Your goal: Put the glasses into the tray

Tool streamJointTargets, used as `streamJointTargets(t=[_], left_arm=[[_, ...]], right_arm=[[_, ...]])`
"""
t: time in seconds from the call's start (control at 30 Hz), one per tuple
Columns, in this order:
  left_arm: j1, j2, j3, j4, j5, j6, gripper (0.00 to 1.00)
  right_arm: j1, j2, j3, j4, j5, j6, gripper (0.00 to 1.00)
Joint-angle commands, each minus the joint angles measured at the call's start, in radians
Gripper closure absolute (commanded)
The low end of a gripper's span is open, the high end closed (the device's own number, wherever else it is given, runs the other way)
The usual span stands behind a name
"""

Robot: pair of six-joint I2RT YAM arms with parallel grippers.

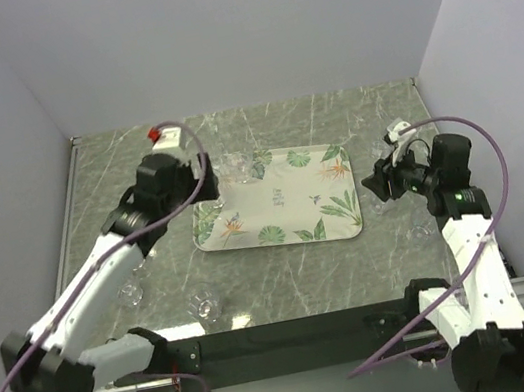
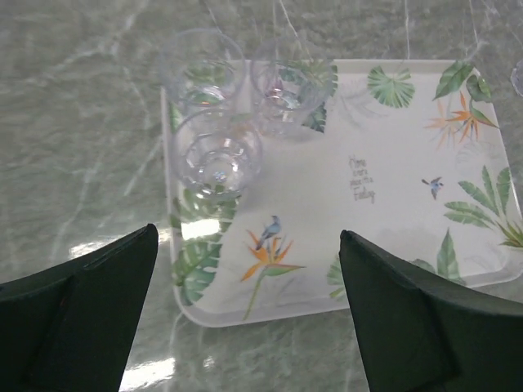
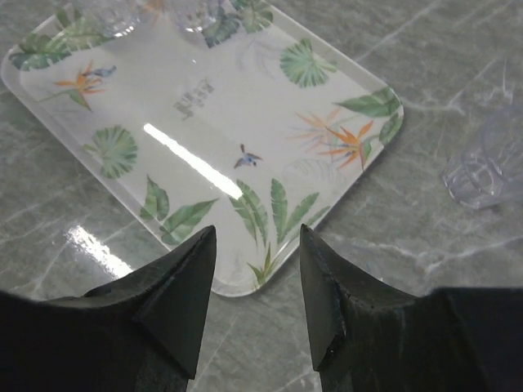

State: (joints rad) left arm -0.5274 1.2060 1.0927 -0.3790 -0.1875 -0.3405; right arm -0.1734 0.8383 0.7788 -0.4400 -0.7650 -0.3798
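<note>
On the marble table [image 1: 286,273], three glasses [image 2: 216,155] stand in the tray [image 2: 392,212]. The left gripper [image 2: 248,237] gapes empty; the right gripper [image 3: 257,237], slightly apart, is empty too, the loose glass [image 3: 486,159] off to its side.

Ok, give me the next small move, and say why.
Probably swing the right gripper toward the loose glass on the table beside the tray corner: its jaws stand open and empty, and that glass lies close by, outside the tray.
</note>
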Motion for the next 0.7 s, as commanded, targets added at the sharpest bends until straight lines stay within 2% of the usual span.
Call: streamJointTargets(t=[0.0, 0.2, 0.37, 0.67], left_arm=[[-0.005, -0.146, -0.1, 0.04, -0.09, 0.07, 0.01], [-0.005, -0.327, -0.267, 0.098, -0.161, 0.126, 0.01], [-0.003, -0.365, -0.274, 0.068, -0.22, 0.13, 0.01], [-0.005, -0.419, -0.286, 0.069, -0.23, 0.123, 0.01]], right_arm=[[-0.009, 0.066, 0.085, -0.068, 0.098, -0.044, 0.47], [-0.031, 0.221, 0.134, -0.163, 0.246, -0.084, 0.47], [-0.06, 0.333, 0.152, -0.17, 0.282, -0.064, 0.47], [-0.087, 0.499, 0.189, -0.137, 0.335, -0.027, 0.47]])
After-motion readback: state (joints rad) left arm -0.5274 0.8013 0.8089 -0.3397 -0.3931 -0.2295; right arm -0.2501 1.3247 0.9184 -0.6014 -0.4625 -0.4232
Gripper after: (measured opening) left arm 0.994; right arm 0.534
